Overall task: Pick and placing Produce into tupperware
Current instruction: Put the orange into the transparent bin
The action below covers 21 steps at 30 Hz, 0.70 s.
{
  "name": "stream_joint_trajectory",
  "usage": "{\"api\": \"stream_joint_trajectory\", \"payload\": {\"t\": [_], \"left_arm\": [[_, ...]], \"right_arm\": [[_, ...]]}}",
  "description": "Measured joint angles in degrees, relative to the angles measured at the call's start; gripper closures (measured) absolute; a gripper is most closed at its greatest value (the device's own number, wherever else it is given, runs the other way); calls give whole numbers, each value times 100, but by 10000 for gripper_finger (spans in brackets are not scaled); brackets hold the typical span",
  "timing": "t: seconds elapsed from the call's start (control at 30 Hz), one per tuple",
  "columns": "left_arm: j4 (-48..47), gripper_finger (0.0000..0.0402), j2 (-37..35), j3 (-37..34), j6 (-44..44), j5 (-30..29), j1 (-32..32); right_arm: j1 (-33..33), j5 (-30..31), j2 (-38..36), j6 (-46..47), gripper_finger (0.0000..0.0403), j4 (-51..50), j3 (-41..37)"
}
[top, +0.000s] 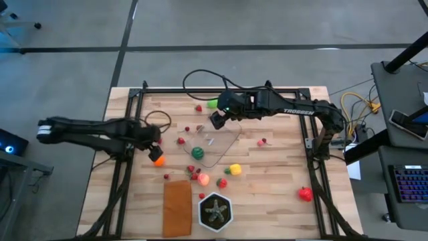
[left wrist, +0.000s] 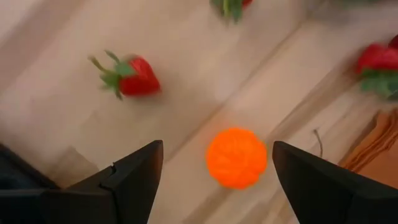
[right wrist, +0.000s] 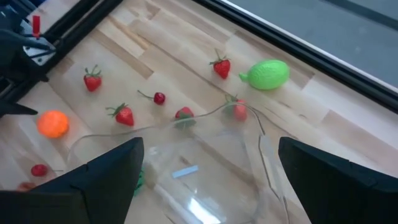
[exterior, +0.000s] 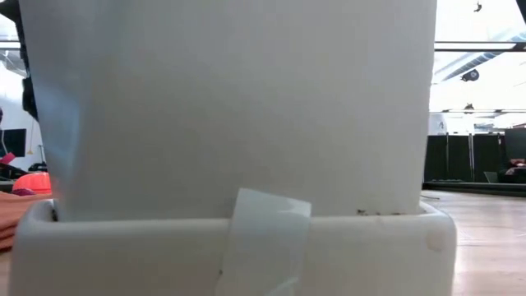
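The low view is blocked by a white box; only the high view shows the whole wooden tabletop (top: 281,194). The left gripper (left wrist: 217,177) stands partly open around a bumpy orange ball fruit (left wrist: 236,157), not gripping it. The right gripper (right wrist: 208,180), wide open and empty, hovers over the clear rectangular plastic container (top: 217,144) mid-table.

One tupperware (top: 219,144), one orange ball (top: 158,160), one plant (top: 215,212).
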Motion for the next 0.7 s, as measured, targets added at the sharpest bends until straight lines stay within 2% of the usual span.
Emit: {"api": "stream_joint_trajectory", "payload": {"t": [0.37, 0.7], "left_arm": [[49, 114, 1402, 11, 260, 506, -12], [525, 114, 1431, 11, 564, 791, -194]], "right_arm": [[0, 85, 0, 115, 38, -125, -2], [9, 83, 2, 309, 38, -292, -4]]}}
